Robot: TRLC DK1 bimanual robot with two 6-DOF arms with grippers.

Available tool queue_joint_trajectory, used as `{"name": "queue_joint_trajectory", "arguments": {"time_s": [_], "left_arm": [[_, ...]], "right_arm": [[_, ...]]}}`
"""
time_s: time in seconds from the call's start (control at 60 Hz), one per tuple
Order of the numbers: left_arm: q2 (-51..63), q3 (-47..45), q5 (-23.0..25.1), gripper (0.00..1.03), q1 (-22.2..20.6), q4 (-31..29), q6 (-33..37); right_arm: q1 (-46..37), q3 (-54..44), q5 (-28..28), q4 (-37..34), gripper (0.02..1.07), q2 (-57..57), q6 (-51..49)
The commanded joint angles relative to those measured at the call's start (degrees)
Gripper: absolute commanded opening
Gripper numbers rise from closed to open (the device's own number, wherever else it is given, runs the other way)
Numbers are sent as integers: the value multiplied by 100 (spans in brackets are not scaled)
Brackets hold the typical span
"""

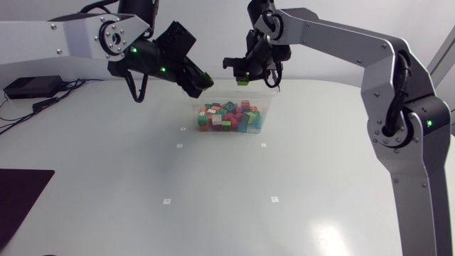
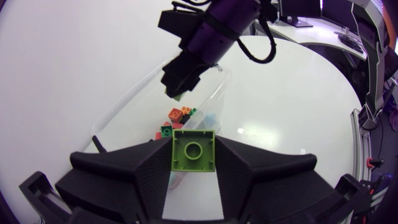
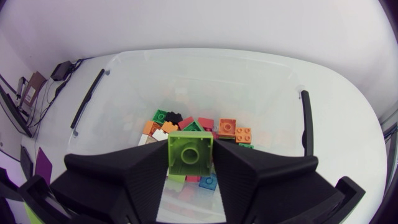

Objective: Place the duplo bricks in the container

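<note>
- Step in hand, by judgement: delivery of two carried bricks, neither released yet.
- left tool point(image 2: 193, 142): closed part-way on first lime-green duplo brick point(image 2: 193, 150), one finger against each side, hollow underside toward the wrist camera. Raised near the left rim of the clear container point(image 1: 271, 99), not plainly over the opening.
- right tool point(image 3: 190, 144): clamped the same way on second lime-green duplo brick point(image 3: 189, 157). Hangs above the container's opening, close to the left tool.
- Next move, judged: for the right tool, only a spreading of the fingers to drop its brick. For the left tool, first a short shift inward over the opening, with care not to strike the right tool.
- Clear container: stands on the white desk point(image 1: 213, 192), open-topped, no lid seen.
- Contents: heap of duplo bricks point(image 1: 229, 117) in red, green, orange, blue and white, loose and unsorted, gathered toward one end.
</note>
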Motion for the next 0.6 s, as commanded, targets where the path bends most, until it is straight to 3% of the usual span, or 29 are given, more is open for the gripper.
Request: {"name": "queue_joint_trajectory", "arguments": {"time_s": [0.0, 0.1, 0.317, 0.583], "left_arm": [[316, 351, 39, 33, 67, -12, -224], [580, 685, 39, 34, 85, -12, -330], [1010, 1238, 39, 34, 129, 32, -549], [1643, 1827, 39, 34, 137, 234, -857]], "right_arm": [[17, 231, 86, -149, 84, 146, -37], [0, 195, 121, -211, 92, -4, -37], [9, -569, 271, 53, 94, -821, -55], [9, -2705, 525, 1029, 95, -2509, -283]]}}
